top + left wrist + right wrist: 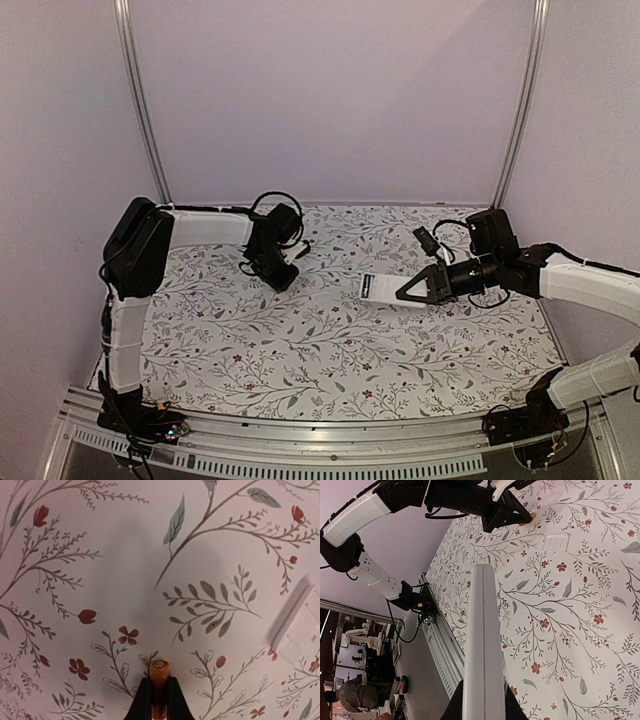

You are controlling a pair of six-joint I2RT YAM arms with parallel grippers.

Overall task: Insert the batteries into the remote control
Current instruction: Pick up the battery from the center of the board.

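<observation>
left gripper [159, 700] is pinching the little orange cylinder battery [159, 672], tip poking out ready to slot in; right gripper [482, 702] is clamped on the slim white plastic remote control [482, 630], held out to receive it I guess

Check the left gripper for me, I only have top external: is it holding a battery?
Observer: Yes. The left wrist view shows the orange battery clamped in the left gripper, one end poking past the tips.
Operator: And the remote, which face is toward the right wrist camera?
Observer: A plain white one with no buttons showing. The right gripper is shut on the remote control.
Operator: Anything loose near the left arm?
Observer: A white flat panel lies on the cloth close to the left gripper. I can't tell whether it's the battery cover.
</observation>
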